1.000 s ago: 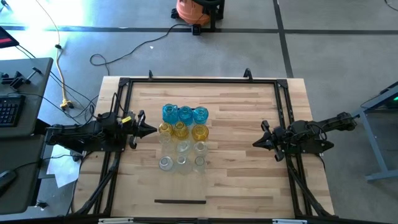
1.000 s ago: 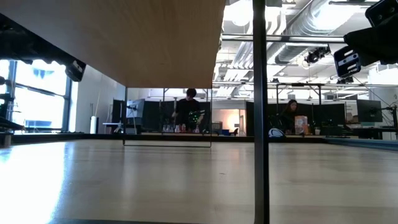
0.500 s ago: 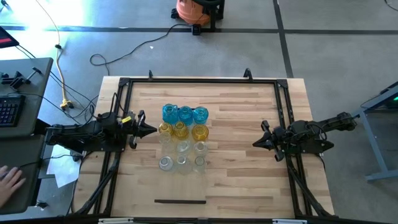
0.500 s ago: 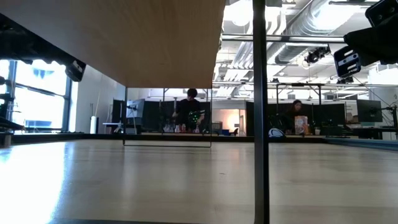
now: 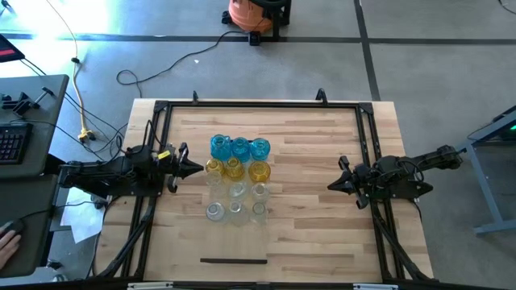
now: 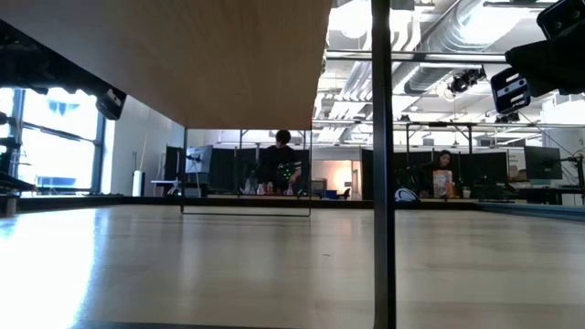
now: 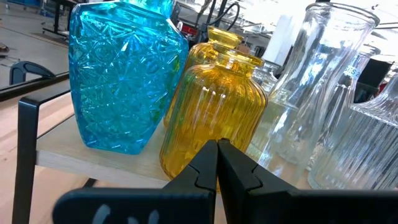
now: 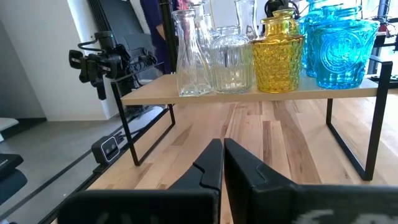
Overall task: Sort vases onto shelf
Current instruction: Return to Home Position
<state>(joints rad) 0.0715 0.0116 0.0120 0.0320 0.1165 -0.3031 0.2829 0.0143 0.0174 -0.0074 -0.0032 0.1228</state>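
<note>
The vases stand by their bases on the shelf point(image 8: 249, 94), a pale wooden board raised on thin black legs at the table's middle. In the high view three blue vases point(image 5: 239, 148) form the far row, three yellow vases point(image 5: 235, 169) the row before them, and several clear vases point(image 5: 236, 201) the near rows. My left gripper point(image 5: 197, 168) is shut and points level at the vases from the table's left, its tips point(image 7: 217, 149) just short of a yellow vase point(image 7: 211, 112). My right gripper point(image 5: 330, 186) is shut, level, well off to the right point(image 8: 222, 146).
A black frame point(image 5: 258, 103) runs around the tabletop's edges. In the low view the shelf's underside point(image 6: 183, 55) and one leg point(image 6: 382, 164) stand close ahead. A dark strip point(image 5: 234, 260) lies near the table's front edge. A person's hand point(image 5: 6, 240) shows at the desk on the left.
Both arms and all vases have kept still. A person's hand has come into the high view at the desk left of the table.
</note>
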